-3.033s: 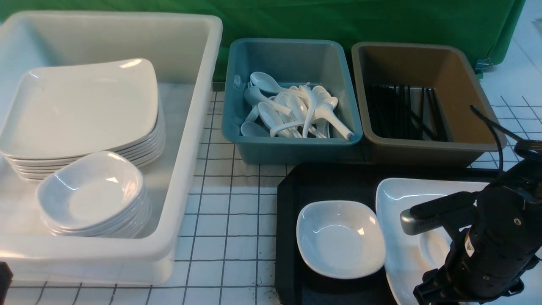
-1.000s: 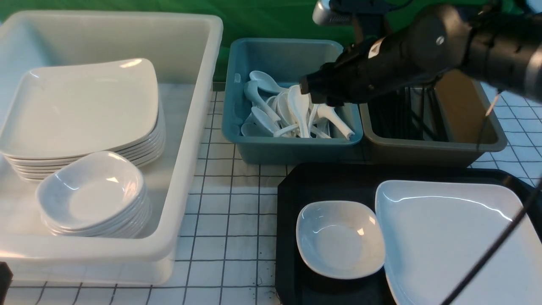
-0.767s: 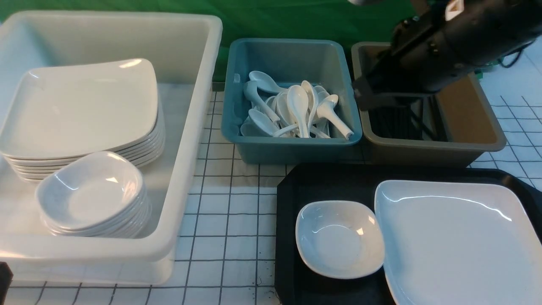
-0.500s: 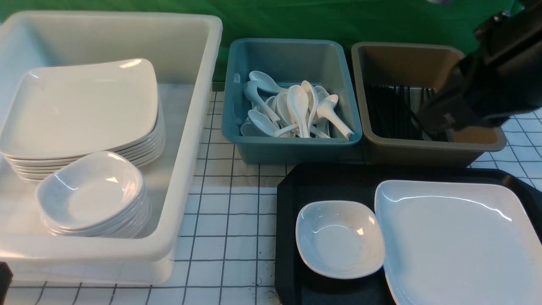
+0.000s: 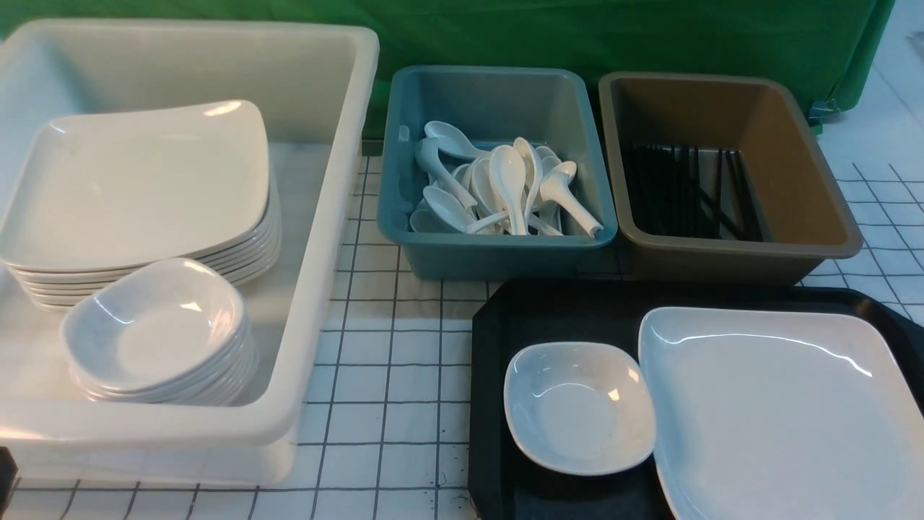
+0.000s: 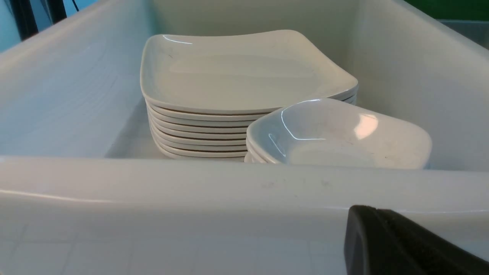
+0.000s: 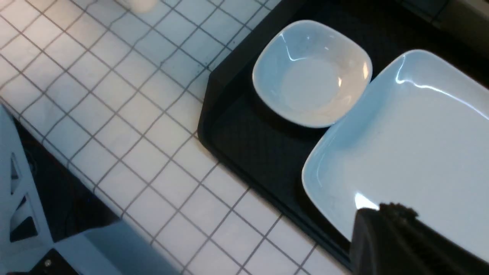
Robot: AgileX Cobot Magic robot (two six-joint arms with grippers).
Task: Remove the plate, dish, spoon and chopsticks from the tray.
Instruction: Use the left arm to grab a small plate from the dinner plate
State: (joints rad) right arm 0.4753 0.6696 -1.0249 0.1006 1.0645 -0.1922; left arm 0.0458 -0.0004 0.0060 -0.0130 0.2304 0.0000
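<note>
The black tray point(image 5: 563, 318) sits at the front right and carries the small white dish point(image 5: 580, 408) and, to its right, the large white plate point(image 5: 779, 412). No spoon or chopsticks lie on the tray. White spoons point(image 5: 507, 173) are piled in the blue bin and black chopsticks point(image 5: 686, 191) lie in the brown bin. Only a sliver of my left gripper shows in the front view, at the lower left edge. My right gripper point(image 7: 382, 211) is shut and empty, above the plate's point(image 7: 405, 152) near edge, with the dish point(image 7: 311, 72) beyond. My left gripper point(image 6: 366, 211) is shut and empty, in front of the white tub's near wall.
The deep white tub point(image 5: 332, 238) at the left holds a stack of plates point(image 5: 137, 188) and a stack of dishes point(image 5: 155, 332). The blue bin point(image 5: 498, 260) and the brown bin point(image 5: 722, 260) stand behind the tray. The table has a white grid cloth point(image 5: 390, 375).
My right arm went from over the plate to the blue bin, where one more spoon now lies. It then swung right past the brown bin and out of the front view.
</note>
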